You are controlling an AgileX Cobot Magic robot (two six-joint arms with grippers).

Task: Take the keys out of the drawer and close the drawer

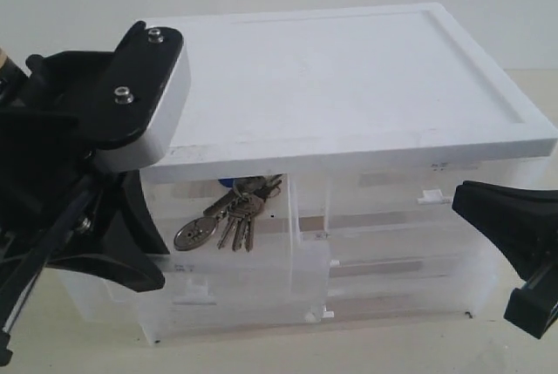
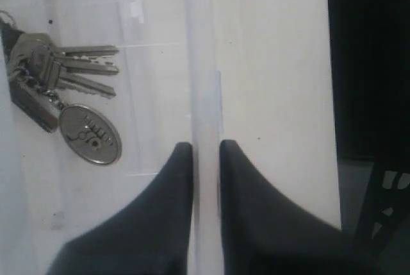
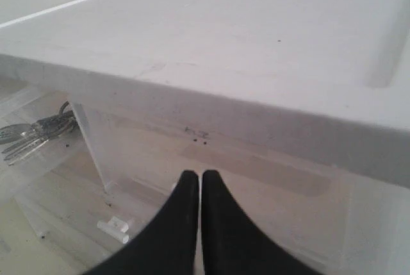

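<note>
Silver keys (image 1: 231,217), translucent drawer (image 1: 279,265), white cabinet top (image 1: 349,78).

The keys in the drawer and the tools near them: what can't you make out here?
1. Keys: ring end tucked under the cabinet top in the exterior view, cut by the frame edge in the left wrist view.
2. Oval tag: engraving too blurred to read, left wrist view.
3. Left tool: whether it pinches the drawer wall; tips straddle it in the left wrist view, its arm blocks the exterior view.
</note>
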